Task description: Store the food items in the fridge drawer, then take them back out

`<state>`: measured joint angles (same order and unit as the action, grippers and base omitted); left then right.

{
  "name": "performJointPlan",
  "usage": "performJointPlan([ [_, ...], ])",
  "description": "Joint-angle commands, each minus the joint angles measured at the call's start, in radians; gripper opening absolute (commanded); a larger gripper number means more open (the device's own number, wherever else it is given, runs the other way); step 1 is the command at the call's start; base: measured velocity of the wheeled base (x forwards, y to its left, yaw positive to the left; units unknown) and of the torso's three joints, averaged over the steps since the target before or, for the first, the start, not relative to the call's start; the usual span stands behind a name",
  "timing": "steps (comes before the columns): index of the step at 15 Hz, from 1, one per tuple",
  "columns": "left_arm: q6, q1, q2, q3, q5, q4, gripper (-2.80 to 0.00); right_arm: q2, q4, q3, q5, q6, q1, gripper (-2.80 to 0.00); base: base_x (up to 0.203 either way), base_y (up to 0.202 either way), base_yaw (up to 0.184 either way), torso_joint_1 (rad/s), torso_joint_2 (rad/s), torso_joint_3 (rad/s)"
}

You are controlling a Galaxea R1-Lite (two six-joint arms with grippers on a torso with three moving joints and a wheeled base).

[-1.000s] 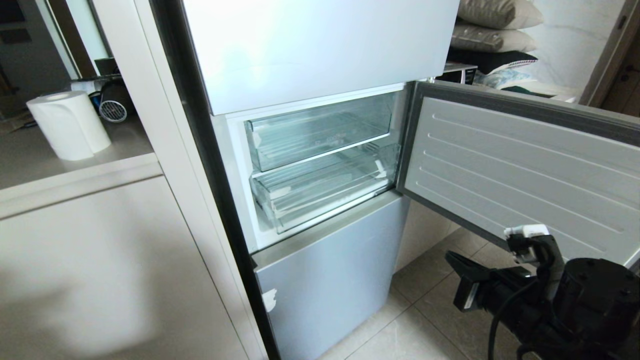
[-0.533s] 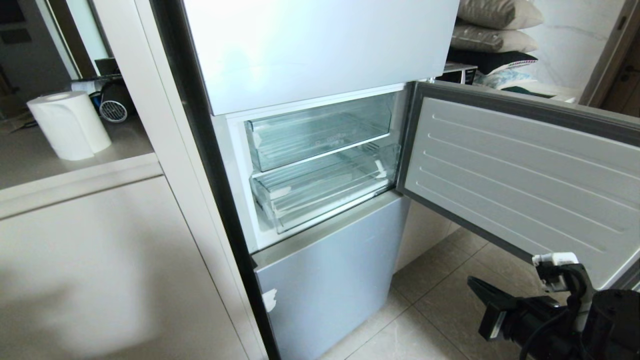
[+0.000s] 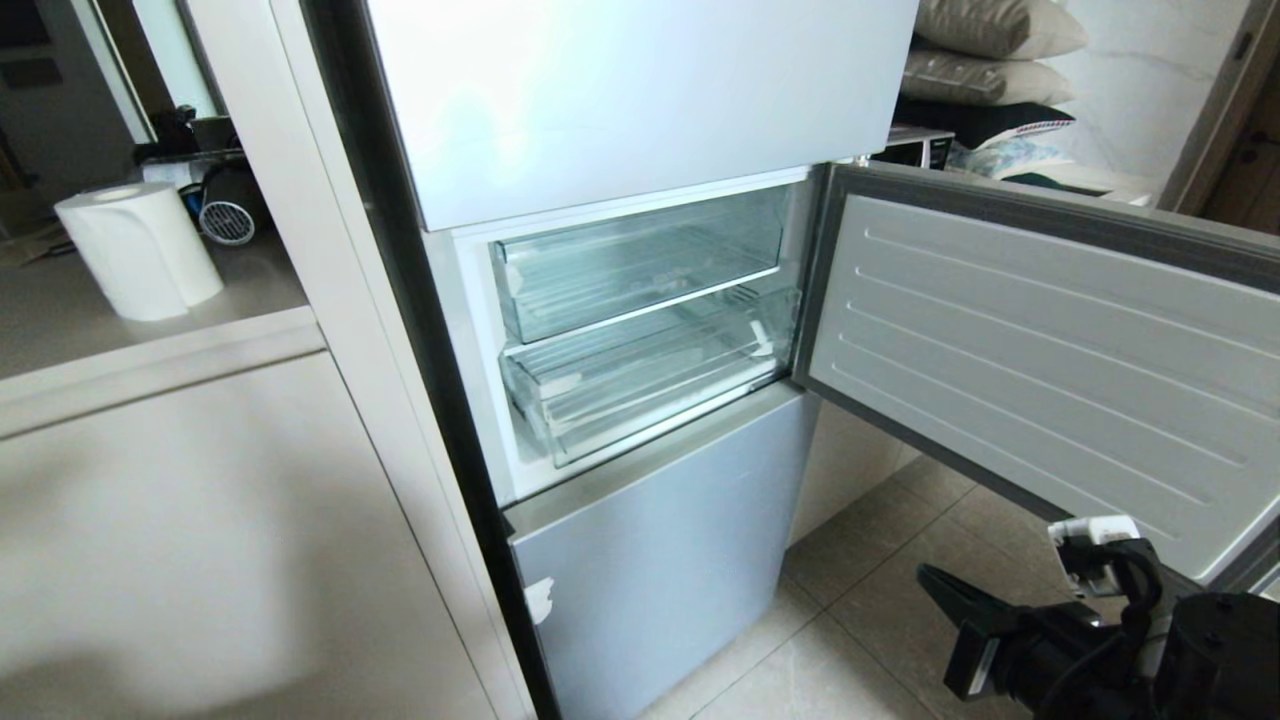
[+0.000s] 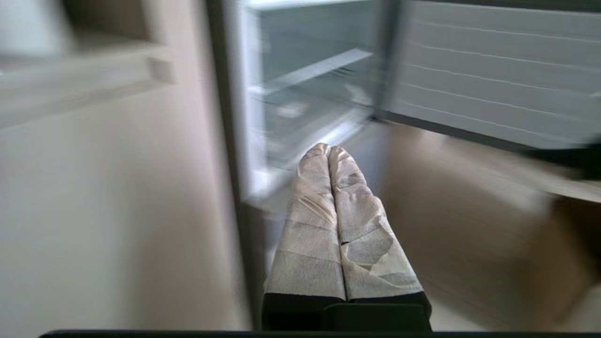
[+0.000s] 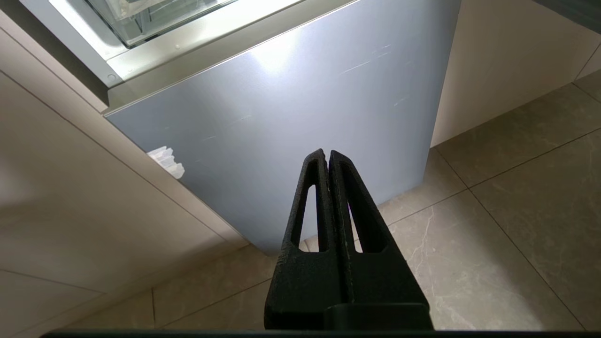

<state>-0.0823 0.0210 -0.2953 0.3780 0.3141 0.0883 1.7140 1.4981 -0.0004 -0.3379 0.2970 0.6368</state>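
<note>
The fridge drawer (image 3: 640,385) is sitting pushed in behind the swung-open door (image 3: 1050,350). The right tool (image 3: 935,583) is hovering low over floor tiles, fingers pressed together; the left tool (image 4: 328,150) is likewise pressed together, pointing toward the fridge.

Two clear drawers (image 3: 640,375), one paper roll (image 3: 140,250)

Beige tiled floor (image 3: 870,560), cream cabinets (image 3: 200,540)

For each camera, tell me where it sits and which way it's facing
Head view: high, looking down at the open fridge drawer; right gripper low at right.
Left wrist view: behind the shut left gripper, facing the open compartment.
Right wrist view: behind the shut right gripper, facing the lower door panel.
All three show the fridge.
</note>
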Motion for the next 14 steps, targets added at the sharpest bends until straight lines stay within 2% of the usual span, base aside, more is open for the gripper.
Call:
performJointPlan([
  [1, -0.067, 0.014, -0.299, 0.031, 0.128, 0.032, -2.8, 0.004, 0.01, 0.0, -0.003, 0.002, 0.004, -2.8, 0.0, 0.0, 0.0, 0.0, 0.0, 0.0],
  [5, -0.097, 0.022, -0.701, 0.041, 0.205, 0.226, -2.8, 0.006, 0.008, 0.0, -0.004, 0.001, 0.004, -2.8, 0.0, 0.0, 0.0, 0.0, 0.0, 0.0],
  [8, -0.104, 0.05, -0.944, 0.073, 0.199, 0.335, -2.8, 0.006, 0.008, 0.0, -0.025, 0.008, 0.004, -2.8, 0.0, 0.0, 0.0, 0.0, 0.0, 0.0],
  [10, -0.107, 0.117, -1.06, 0.081, 0.13, 0.397, -2.8, 0.007, 0.008, 0.0, -0.027, 0.001, 0.004, -2.8, 0.0, 0.0, 0.0, 0.0, 0.0, 0.0],
  [14, -0.104, 0.331, -1.216, 0.081, -0.07, 0.512, -2.8, 0.015, 0.007, 0.0, -0.03, 0.01, 0.004, -2.8, 0.0, 0.0, 0.0, 0.0, 0.0, 0.0],
])
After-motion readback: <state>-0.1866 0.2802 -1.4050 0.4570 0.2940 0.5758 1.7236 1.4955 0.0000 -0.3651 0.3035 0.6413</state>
